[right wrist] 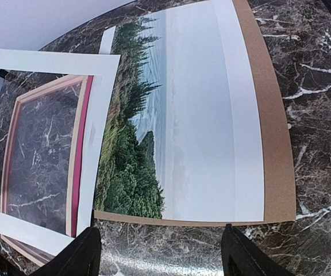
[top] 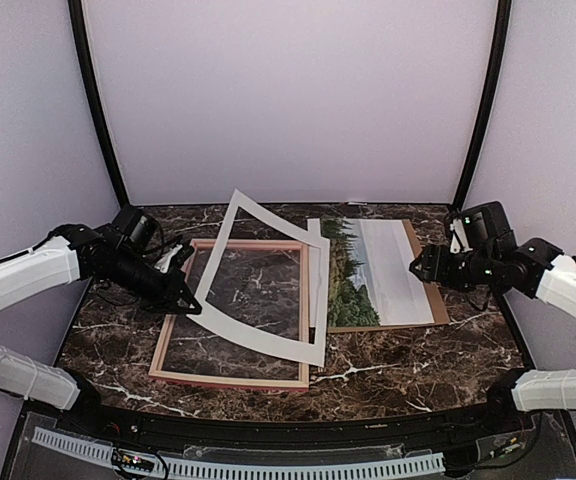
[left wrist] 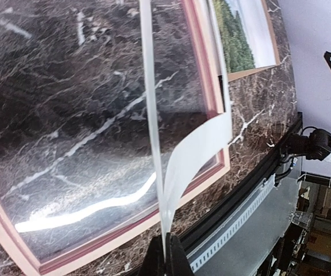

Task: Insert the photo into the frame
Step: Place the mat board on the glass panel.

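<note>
Table (top: 408, 365) in front of me: dark brown marble-pattern top with white veining, glossy. Two items lie directly on it. (1) The frame (top: 228, 380), pink wood, lies flat to my left of centre with its long sides running near to far; the marble shows through its opening. (2) A brown backing board (right wrist: 274, 144) lies flat to my right of centre, just beside the frame's right rail and slightly skewed. The photo (top: 378, 270) rests face up on the board, not on the marble, trees toward the frame. A white mat (top: 268, 343) crosses the frame's right rail and overlaps the photo's left edge.
</note>
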You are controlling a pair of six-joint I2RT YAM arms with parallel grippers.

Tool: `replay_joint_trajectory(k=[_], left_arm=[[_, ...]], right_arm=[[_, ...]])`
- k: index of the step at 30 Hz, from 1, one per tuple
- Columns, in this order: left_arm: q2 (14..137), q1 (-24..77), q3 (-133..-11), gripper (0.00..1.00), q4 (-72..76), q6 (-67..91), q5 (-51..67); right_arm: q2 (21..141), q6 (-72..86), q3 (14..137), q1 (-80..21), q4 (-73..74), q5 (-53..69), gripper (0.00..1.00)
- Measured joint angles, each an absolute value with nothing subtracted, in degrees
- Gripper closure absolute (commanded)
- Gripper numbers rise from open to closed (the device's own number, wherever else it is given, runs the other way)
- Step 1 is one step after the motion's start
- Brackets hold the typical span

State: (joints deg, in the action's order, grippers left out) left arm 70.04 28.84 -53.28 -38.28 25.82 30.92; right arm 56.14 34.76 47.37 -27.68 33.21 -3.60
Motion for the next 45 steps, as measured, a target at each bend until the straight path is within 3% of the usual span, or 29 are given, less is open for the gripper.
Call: replay_joint_trajectory(k=[24,45], left_arm=[[63.5,21.5,-45.8,1.0,-48.3,26.8,24.0],[61.7,21.1,-40.1,1.0,-46.8,32.4,26.1]], right_arm=[[67.4,33.6,43.7,-27.7,23.6,3.3,0.27],[70.6,32.0,43.5,-27.6,20.6,4.5,0.27]])
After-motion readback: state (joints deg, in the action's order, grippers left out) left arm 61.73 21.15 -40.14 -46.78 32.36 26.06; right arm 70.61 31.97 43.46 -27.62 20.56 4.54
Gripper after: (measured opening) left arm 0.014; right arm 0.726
